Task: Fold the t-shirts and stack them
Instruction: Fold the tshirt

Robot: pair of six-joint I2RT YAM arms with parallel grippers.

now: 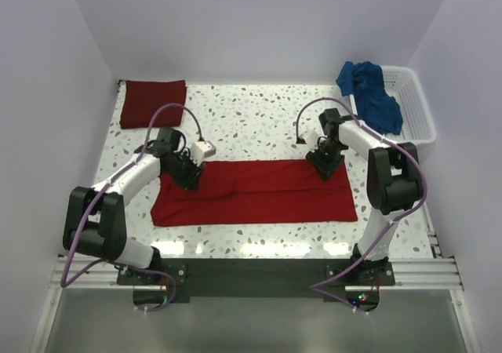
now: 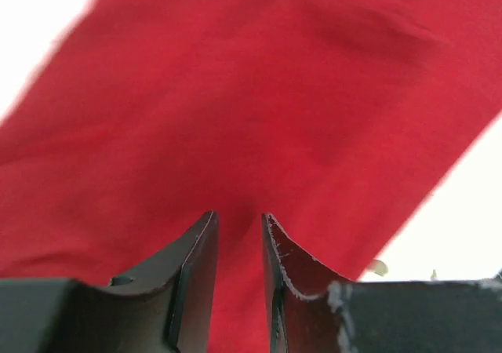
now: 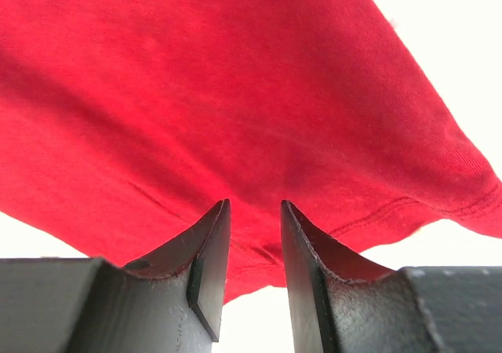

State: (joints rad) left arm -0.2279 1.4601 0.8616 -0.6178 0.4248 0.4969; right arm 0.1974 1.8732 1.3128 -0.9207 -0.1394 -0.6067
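The bright red t-shirt (image 1: 251, 192) lies flat across the middle of the table as a long folded band; it fills the left wrist view (image 2: 259, 110) and the right wrist view (image 3: 220, 94). My left gripper (image 1: 190, 179) (image 2: 239, 220) hovers over the band's far left edge, open by a narrow gap, with nothing between its fingers. Over the far right edge my right gripper (image 1: 323, 165) (image 3: 255, 205) stands likewise open and empty. A folded maroon t-shirt (image 1: 153, 102) rests at the back left. The blue t-shirt (image 1: 372, 94) is crumpled over the basket's edge.
A white lattice basket (image 1: 416, 110) stands at the back right corner. White walls close in the speckled table (image 1: 251, 121) on three sides. Both arm bases sit at the near edge.
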